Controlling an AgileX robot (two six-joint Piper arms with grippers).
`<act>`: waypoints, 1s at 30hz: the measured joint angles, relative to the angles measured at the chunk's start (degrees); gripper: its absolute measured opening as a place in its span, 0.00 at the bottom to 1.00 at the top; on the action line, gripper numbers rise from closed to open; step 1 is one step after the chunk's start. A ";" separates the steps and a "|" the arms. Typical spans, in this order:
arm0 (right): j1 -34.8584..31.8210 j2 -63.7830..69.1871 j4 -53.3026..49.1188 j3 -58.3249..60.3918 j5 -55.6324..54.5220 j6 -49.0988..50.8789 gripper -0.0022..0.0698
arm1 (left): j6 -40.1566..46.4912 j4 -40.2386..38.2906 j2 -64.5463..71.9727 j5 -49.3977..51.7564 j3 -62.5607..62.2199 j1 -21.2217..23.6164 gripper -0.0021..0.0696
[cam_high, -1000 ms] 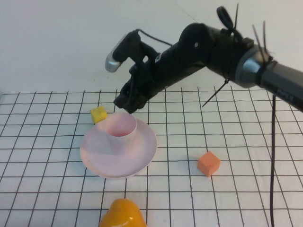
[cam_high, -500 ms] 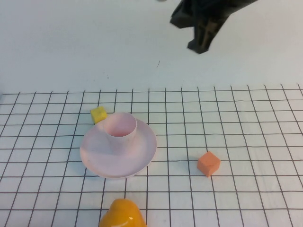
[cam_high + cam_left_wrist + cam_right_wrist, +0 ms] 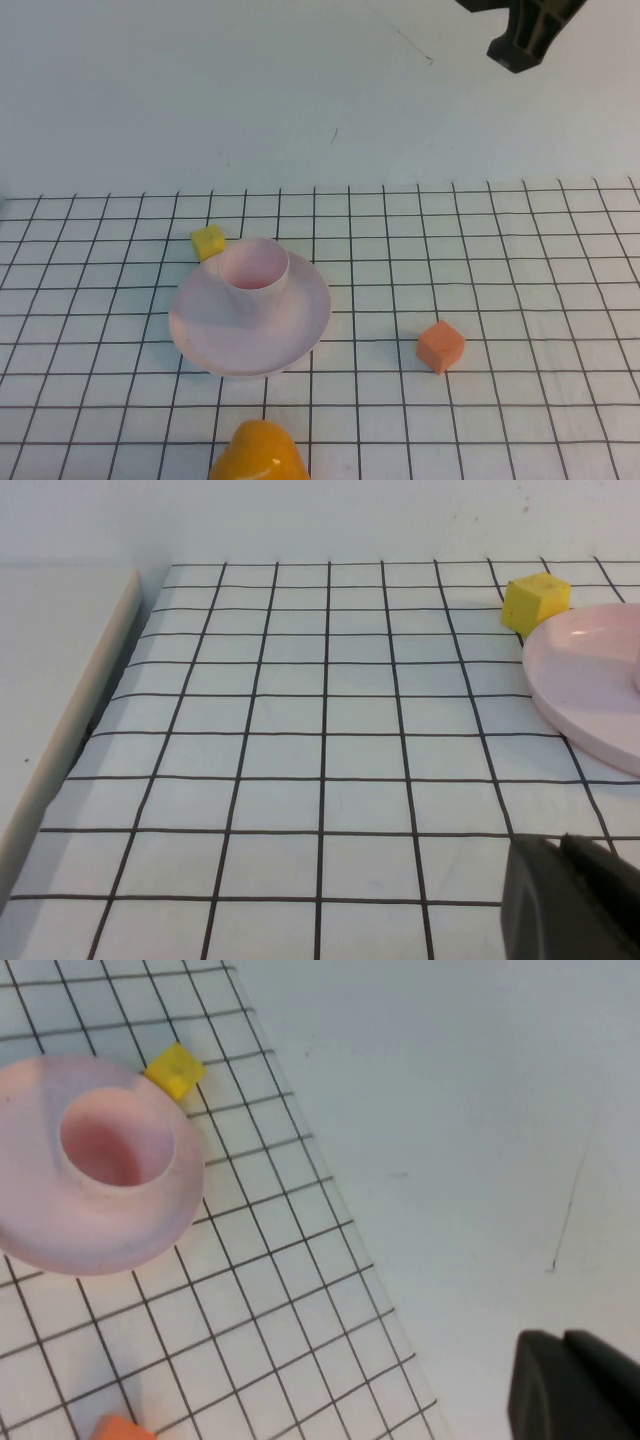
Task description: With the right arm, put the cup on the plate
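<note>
A pale pink cup [image 3: 254,268] stands upright on a pink plate [image 3: 290,325] at the left middle of the grid mat. My right gripper [image 3: 520,45] is high at the top right, far from the cup, shut and empty. In the right wrist view the cup [image 3: 117,1145] and plate [image 3: 60,1240] lie far below my right gripper [image 3: 565,1385]. My left gripper [image 3: 560,890] is shut and empty, low over the mat to the left of the plate [image 3: 580,690]. It does not show in the high view.
A yellow cube [image 3: 208,242] sits just behind the plate's left side. An orange cube [image 3: 440,346] lies to the right of the plate. A rounded orange-yellow object [image 3: 258,452] is at the front edge. The mat's left edge [image 3: 70,730] borders a bare tabletop.
My right arm has left the cup's rim and risen up and to the right, almost out of view. The cup stays on the plate.
</note>
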 joint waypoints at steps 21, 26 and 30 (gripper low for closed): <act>-9.07 -41.36 -19.97 52.97 -35.85 31.96 0.03 | 0.00 0.00 0.00 0.00 0.00 0.00 0.02; -19.11 -54.46 -14.41 75.63 -45.71 32.15 0.03 | 0.00 0.00 0.00 0.00 0.00 0.00 0.02; -26.50 -63.57 -11.49 92.12 -52.78 32.15 0.03 | 0.00 0.00 0.00 0.00 0.00 0.00 0.02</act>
